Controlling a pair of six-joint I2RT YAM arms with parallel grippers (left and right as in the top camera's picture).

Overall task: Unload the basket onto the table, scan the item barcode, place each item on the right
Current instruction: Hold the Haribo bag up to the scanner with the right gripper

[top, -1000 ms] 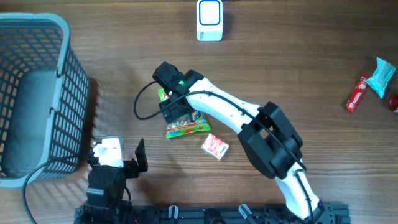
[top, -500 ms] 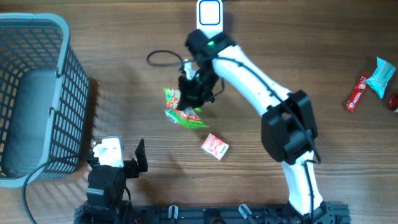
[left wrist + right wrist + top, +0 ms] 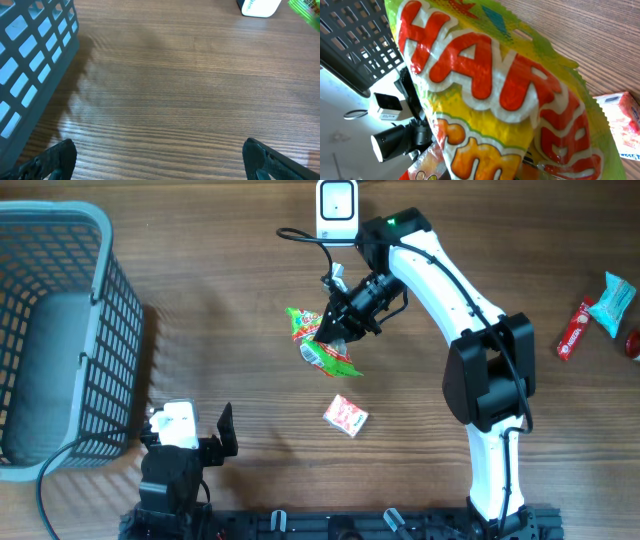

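The item is a green and yellow Haribo candy bag [image 3: 322,342], hanging tilted above the table. My right gripper [image 3: 338,330] is shut on its upper edge, just below and in front of the white barcode scanner [image 3: 337,212]. In the right wrist view the bag [image 3: 490,100] fills the frame and hides the fingers. My left gripper [image 3: 190,428] rests at the front left, open, with nothing between its fingers [image 3: 55,157]. The left wrist view catches the scanner [image 3: 260,6] and a corner of the bag [image 3: 306,7] at the far right.
A grey mesh basket [image 3: 100,225] stands at the left. A small red and white packet [image 3: 345,416] lies below the bag. More snack packs [image 3: 575,330] lie at the right edge. A black cable [image 3: 300,235] loops by the scanner.
My right gripper shut on the candy bag, lifted it off the table and carried it right and back toward the scanner. The left arm has not moved.
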